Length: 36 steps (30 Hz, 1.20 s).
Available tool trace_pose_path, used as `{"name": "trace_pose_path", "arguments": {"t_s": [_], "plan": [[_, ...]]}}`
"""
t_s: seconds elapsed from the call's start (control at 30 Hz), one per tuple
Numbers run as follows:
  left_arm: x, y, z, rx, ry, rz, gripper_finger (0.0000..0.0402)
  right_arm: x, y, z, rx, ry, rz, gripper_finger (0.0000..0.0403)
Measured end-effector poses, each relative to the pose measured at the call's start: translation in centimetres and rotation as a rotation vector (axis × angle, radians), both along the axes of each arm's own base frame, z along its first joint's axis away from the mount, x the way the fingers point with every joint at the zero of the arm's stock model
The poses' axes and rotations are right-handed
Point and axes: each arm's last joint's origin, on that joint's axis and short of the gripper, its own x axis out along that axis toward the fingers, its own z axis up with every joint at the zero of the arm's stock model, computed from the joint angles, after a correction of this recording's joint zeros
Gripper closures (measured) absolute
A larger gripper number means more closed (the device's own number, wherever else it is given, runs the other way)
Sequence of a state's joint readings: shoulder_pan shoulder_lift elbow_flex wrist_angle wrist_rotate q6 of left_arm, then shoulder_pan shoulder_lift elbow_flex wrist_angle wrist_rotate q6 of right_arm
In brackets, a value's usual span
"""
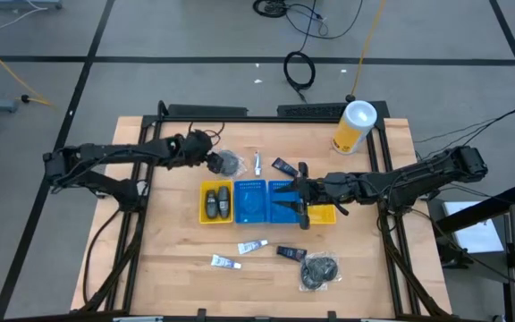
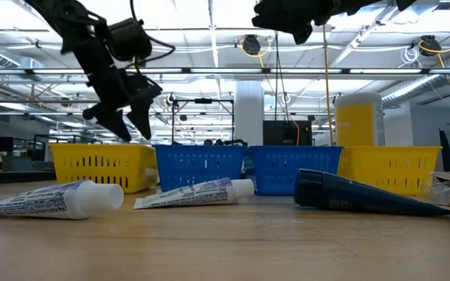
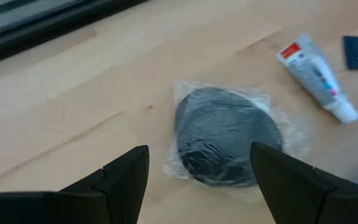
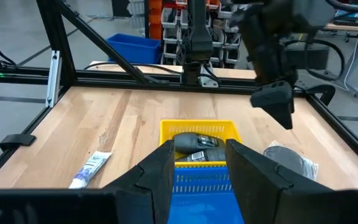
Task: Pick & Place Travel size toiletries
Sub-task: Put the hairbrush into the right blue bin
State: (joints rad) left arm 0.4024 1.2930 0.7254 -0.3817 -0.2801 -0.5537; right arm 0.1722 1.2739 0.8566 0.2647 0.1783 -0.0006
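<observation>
Grey floor [image 1: 195, 36] with cables [image 1: 299, 68]; ceiling strip lights [image 2: 209, 23] overhead.

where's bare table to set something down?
Free: the wood left of the yellow bin, and the back strip between the wrapped bundle and yellow canister. Crowded: the bin row and the front, with tubes, packet, second bundle.

Left gripper [image 1: 211, 161] hangs open over the wrapped bundle [image 1: 228, 163], bare wood on both sides of it, so fingers can drop around it. A white tube [image 1: 257, 163] and a navy packet [image 1: 283, 166] lie near, toward the right. Row of bins [image 1: 249, 201] blocks mid-table, with the right gripper [image 1: 286, 190] above the blue ones. Yellow canister [image 1: 354, 126] stands at the far right corner. Front strip holds tubes [image 1: 251, 247], a packet [image 1: 291, 253] and another bundle [image 1: 319, 269], with gaps between.
</observation>
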Motion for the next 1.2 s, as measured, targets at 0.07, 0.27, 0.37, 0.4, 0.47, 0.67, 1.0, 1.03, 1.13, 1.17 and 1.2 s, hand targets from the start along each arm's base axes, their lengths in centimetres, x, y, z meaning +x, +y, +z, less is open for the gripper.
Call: {"name": "trace_pose_path", "arguments": {"t_s": [0.07,0.27,0.37,0.4,0.47,0.67,1.0,1.03,1.13,1.17,1.2], "plan": [[-0.1,0.7,-0.5,-0.03,0.014,0.004,0.0128,0.0,0.0,0.0,0.0,0.001,0.0,0.0268],[0.5,2.3,-2.4,-0.086,0.021,-0.025,0.0128,0.0,0.0,-0.1,0.011,0.005,-0.002,0.0268],[1.0,2.9,-3.3,-0.105,0.017,-0.034,0.0128,0.0,0.0,-0.1,0.01,0.011,-0.002,0.0268],[1.2,3.1,-3.6,-0.109,0.012,-0.047,0.0128,0.0,0.0,-0.1,0.01,0.01,-0.002,0.0268],[1.5,3.4,-4.2,-0.118,0.011,-0.062,0.0128,0.0,0.0,-0.1,0.01,0.01,-0.002,0.0268],[1.6,3.9,-5.6,-0.139,0.05,-0.06,0.0128,0.0,0.0,-0.2,0.009,0.016,-0.002,0.0268],[1.8,4.6,-6.0,-0.211,-0.017,-0.113,0.0128,0.0,0.0,-0.1,0.005,0.015,-0.002,0.0268],[1.8,4.7,-6.0,-0.216,-0.022,-0.116,0.0128,0.0,0.0,-0.1,0.005,0.015,-0.002,0.0268],[1.6,4.9,-6.0,-0.223,-0.021,-0.114,0.0128,0.0,0.0,-0.1,0.005,0.015,-0.001,0.0268],[1.5,5.0,-6.0,-0.223,-0.022,-0.112,0.0128,0.0,0.0,-0.1,0.005,0.015,-0.001,0.0268],[1.5,5.0,-6.0,-0.224,-0.023,-0.112,0.0128,0.0,0.0,-0.1,0.005,0.015,-0.001,0.0268]]}}
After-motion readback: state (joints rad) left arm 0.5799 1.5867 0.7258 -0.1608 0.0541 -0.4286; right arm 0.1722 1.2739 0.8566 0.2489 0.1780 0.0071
